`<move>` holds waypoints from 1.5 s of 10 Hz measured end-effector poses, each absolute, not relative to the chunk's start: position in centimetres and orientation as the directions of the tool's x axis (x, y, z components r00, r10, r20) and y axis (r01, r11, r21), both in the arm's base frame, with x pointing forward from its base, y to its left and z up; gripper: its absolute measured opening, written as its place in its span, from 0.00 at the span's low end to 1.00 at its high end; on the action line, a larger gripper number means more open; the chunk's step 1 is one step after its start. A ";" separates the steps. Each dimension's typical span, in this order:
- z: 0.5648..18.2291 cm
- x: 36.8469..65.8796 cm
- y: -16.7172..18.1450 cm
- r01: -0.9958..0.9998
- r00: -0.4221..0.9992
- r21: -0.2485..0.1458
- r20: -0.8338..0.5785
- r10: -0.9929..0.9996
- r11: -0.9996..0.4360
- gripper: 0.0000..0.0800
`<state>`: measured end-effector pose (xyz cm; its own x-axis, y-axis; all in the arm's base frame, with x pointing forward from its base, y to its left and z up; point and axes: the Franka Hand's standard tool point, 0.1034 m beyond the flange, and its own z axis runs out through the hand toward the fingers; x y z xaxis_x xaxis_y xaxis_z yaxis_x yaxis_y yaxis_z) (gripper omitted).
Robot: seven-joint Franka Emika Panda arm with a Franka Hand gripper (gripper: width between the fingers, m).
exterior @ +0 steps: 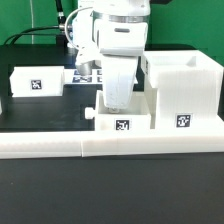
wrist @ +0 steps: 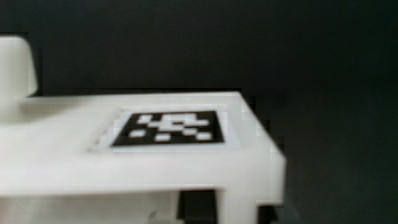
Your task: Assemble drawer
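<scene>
A small open-top white tray (exterior: 122, 120) with a tag on its front face and a knob (exterior: 90, 115) on its side stands at the front middle, against the rail. My gripper (exterior: 115, 103) reaches down into it. In the wrist view the tray's tagged face (wrist: 169, 128) takes up the lower left of the frame, and my gripper (wrist: 233, 208) has its two dark fingers close together with the tray's thin wall between them. The large boxy housing (exterior: 182, 85) stands just to the exterior view's right of the tray. A second tray (exterior: 35, 82) stands at the exterior view's left.
The long low white border rail (exterior: 110, 146) runs along the front. The marker board (exterior: 88, 74) lies behind the arm on the black table (exterior: 60, 110).
</scene>
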<state>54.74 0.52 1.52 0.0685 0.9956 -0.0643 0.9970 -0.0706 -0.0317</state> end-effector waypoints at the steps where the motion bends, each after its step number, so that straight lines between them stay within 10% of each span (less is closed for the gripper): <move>1: 1.5 54.7 0.5 0.997 0.069 -0.032 -0.064 0.996 -0.071 0.05; 15: 1.3 54.7 1.3 1.000 0.014 -0.011 -0.074 0.997 -0.014 0.05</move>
<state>54.75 1.25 1.26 0.0136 0.9972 -0.0736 0.9998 -0.0144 -0.0110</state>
